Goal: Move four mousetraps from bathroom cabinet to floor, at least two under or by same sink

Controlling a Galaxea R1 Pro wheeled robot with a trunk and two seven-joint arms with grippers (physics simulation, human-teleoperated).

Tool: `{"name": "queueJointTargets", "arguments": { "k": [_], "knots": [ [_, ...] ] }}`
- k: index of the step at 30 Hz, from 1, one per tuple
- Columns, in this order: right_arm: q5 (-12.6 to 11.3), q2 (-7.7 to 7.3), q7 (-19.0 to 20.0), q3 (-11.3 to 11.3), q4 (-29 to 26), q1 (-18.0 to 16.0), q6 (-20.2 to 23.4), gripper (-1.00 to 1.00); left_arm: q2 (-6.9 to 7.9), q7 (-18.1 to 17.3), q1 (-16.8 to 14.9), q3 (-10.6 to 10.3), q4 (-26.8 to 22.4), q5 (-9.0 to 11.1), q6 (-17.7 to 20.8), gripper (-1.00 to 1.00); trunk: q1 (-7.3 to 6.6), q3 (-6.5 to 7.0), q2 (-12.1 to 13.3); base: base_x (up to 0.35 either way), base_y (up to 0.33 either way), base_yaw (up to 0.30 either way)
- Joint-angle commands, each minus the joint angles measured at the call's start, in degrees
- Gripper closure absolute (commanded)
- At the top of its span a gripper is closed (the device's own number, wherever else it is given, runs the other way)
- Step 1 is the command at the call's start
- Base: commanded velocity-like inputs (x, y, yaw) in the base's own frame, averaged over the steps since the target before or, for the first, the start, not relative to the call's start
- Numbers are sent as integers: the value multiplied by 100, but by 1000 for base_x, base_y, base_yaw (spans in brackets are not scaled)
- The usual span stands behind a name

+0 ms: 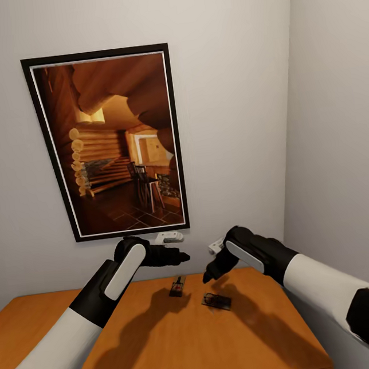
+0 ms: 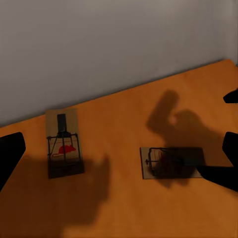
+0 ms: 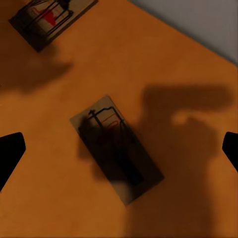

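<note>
Big framed picture point(image 1: 110, 143) of log cabin room hangs on pale wall point(image 1: 236, 86). Small white thing point(image 1: 169, 237), too small to tell, sits just below frame.

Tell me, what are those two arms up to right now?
Left pincer and right pincer both open, empty, above the cabinet top. Two mousetraps lie there: one under the left, one under the right. Nothing blocking.
</note>
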Motion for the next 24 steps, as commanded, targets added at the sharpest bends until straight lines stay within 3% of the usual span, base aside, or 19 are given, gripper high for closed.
{"name": "queueJointTargets", "arguments": {
  "k": [1, 15, 24],
  "knots": [
    [60, 21, 60, 16, 51, -13, 8, -100, 5, 60, -8, -14, -6, 60, 4, -100, 1, -9, -7, 0, 0, 0],
    [71, 242, 66, 18, 696, -128, 8, -100, -3, 60, -8, -18, -6, 61, 4, -100, 1, -9, -7, 0, 0, 0],
    [73, 278, 67, 19, 769, -140, 8, -100, -4, 54, -8, -21, -6, 61, 4, -100, 1, -9, -7, 0, 0, 0]
  ]
}}
